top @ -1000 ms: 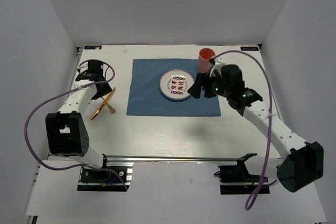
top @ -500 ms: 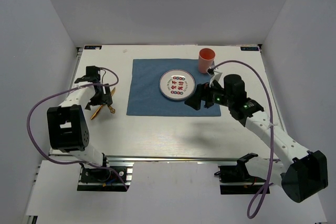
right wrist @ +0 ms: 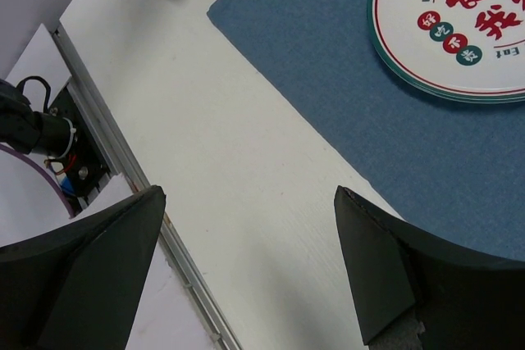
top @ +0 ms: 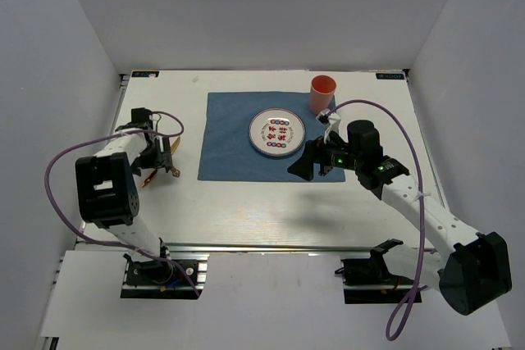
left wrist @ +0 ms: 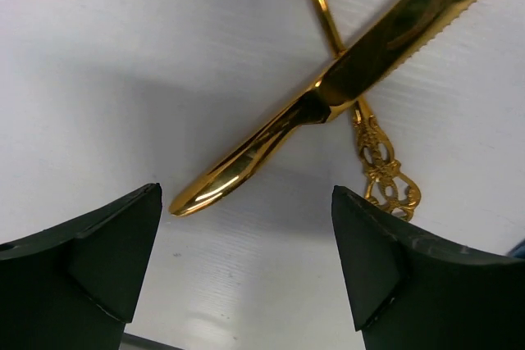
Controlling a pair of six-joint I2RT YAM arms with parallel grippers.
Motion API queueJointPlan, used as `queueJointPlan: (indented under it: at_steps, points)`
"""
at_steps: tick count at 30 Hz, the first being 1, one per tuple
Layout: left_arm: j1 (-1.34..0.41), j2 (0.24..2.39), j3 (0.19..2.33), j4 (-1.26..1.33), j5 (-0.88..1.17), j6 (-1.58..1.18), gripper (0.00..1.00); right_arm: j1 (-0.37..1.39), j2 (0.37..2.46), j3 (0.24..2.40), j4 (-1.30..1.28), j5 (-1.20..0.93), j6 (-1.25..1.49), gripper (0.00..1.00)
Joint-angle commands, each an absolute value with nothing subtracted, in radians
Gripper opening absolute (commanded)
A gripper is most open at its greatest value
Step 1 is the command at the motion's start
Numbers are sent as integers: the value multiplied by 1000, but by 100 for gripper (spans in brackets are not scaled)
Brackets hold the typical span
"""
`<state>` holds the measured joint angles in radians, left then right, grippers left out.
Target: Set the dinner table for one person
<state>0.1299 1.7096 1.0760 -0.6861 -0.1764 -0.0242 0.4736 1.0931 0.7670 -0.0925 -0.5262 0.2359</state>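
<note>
The counter [top: 246, 202] stretched beneath both arms; a blue cloth [top: 225, 133] at its middle carried a plate [top: 277, 133], with a red cup [top: 322, 93] just beyond the plate toward the far edge. Near the left edge we saw a gold knife [left wrist: 344, 79] lying crossed over a second gold utensil [left wrist: 379, 157]; the left fingers [top: 162, 156] hung spread and empty right above them; the knife's handle end pointed into the gap, its long axis slanting across it; we judged the left arm far nearer. The right fingers [top: 305, 165], spread and holding nothing, hovered on the near-edge side of the plate.
</note>
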Motion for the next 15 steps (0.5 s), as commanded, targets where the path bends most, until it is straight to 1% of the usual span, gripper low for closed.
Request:
queueJointPlan:
  at_steps: [1,4,8,12,15]
  points:
    - [169,1617,1031,-615,-150,-5,94,472,1088,752,-44,-552,203,89]
    - [179,1641,1034,-598,-120,29,94,472,1080,742,-37,-551,202,89]
    - [190,1712,1075,-617,-63,35,91,476,1089,741,-34,-557,204,89]
    - [210,1755,1111,-618,-52,48,90,474,1088,736,-32,-558,204,89]
    - [210,1784,1143,-624,-26,52,88,476,1083,735,-32,-552,206,89]
